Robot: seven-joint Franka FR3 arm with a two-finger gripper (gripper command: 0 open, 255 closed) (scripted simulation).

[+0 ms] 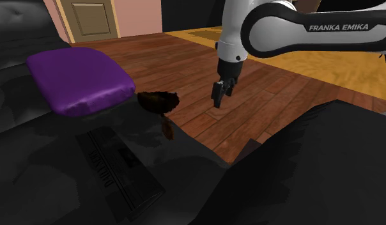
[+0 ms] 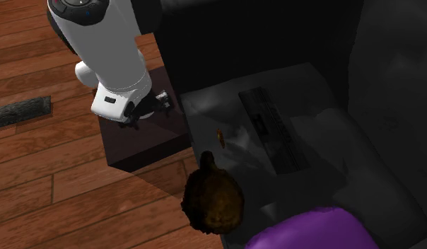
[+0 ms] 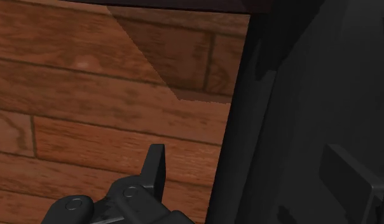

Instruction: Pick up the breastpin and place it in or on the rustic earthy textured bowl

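1. Shoulder view: small brown breastpin (image 1: 167,128) lies near the black sofa's (image 1: 57,169) front seat edge, close to the dark brown rough-textured bowl (image 1: 158,101)
2. Jaws hang spread over the wooden plank floor (image 1: 185,64), well apart from both

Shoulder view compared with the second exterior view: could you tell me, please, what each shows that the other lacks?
The shoulder view adds a tan panelled door, a yellow floor patch and the arm's black fingers above the brown wooden floor. The second exterior view adds a dark grey strip on the floorboards. Both share the purple cushion, the rough brown bowl, the small orange-brown breastpin beside it and a dark printed magazine on the black sofa.
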